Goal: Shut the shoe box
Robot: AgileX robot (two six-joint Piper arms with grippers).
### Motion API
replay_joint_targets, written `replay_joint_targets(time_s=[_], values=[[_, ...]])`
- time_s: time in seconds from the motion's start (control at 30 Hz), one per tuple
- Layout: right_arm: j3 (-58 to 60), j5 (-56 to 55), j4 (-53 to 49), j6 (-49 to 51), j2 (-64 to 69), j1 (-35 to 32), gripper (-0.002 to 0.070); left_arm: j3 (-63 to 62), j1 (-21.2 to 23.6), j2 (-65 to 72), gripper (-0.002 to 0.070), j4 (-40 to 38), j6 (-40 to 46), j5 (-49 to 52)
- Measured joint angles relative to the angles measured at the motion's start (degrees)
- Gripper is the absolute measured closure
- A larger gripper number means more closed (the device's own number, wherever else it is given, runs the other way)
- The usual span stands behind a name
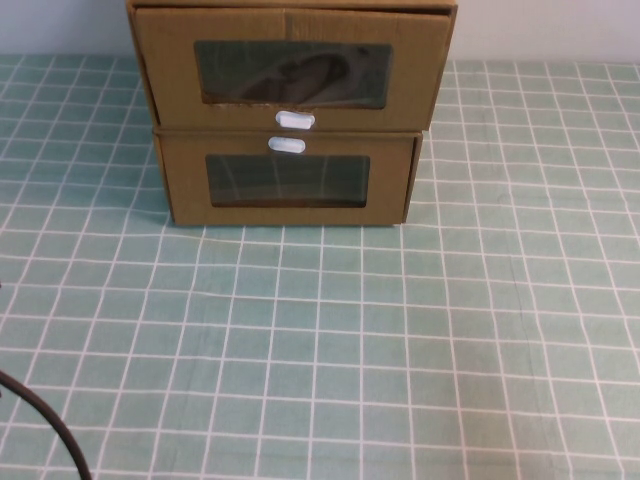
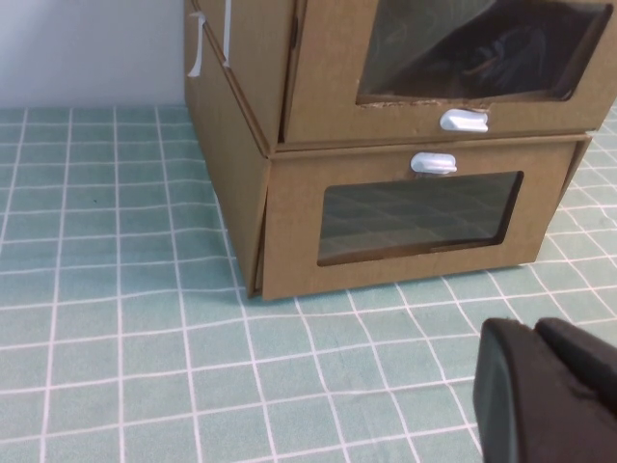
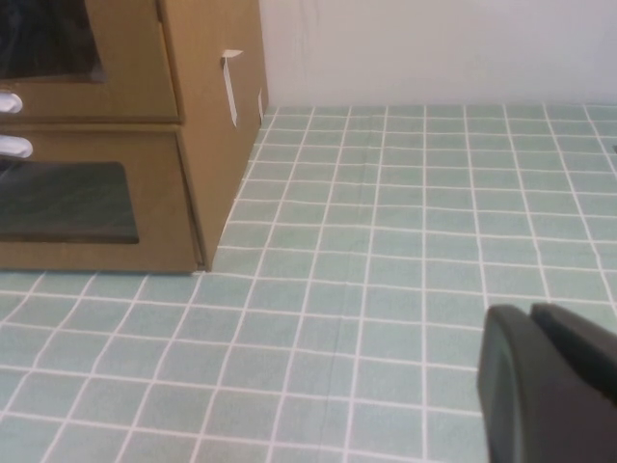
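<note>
Shoe box (image 1: 290, 70): the upper of two stacked brown cardboard boxes at the far middle of the worktop (image 1: 330, 340), against the pale back wall (image 3: 434, 48). Clear window in its front, a dark shape behind it. White pull tab (image 1: 295, 120) just below the window. In your left wrist view the drawer front (image 2: 434, 68) stands slightly forward of the outer sleeve, a gap showing at its edge.

Lower box (image 1: 288, 180): same brown card, directly under the shoe box, its white tab (image 1: 287, 145) above its window. The two tabs sit close together, one above the other.

Worktop covered in a green cloth with a white grid.

Left hand (image 2: 545, 391): well back from the lower box, not touching it. You cannot tell its state.

Right hand (image 3: 545, 381): over bare cloth, well apart from the boxes, off their right side. You cannot tell its state either.

A dark cable (image 1: 45, 420) crosses the near left corner.
</note>
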Motion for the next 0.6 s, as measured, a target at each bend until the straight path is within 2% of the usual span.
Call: replay_joint_targets(time_s=[0.37,0.6], values=[[0.0,0.0,0.0,0.0,0.0,0.0,0.069,0.2,0.0,-0.1,0.068,0.1,0.0,-0.4],[0.0,0.0,0.1,0.0,0.0,0.0,0.069,6.4,0.0,-8.5,0.068,5.3,-1.1,-12.6]])
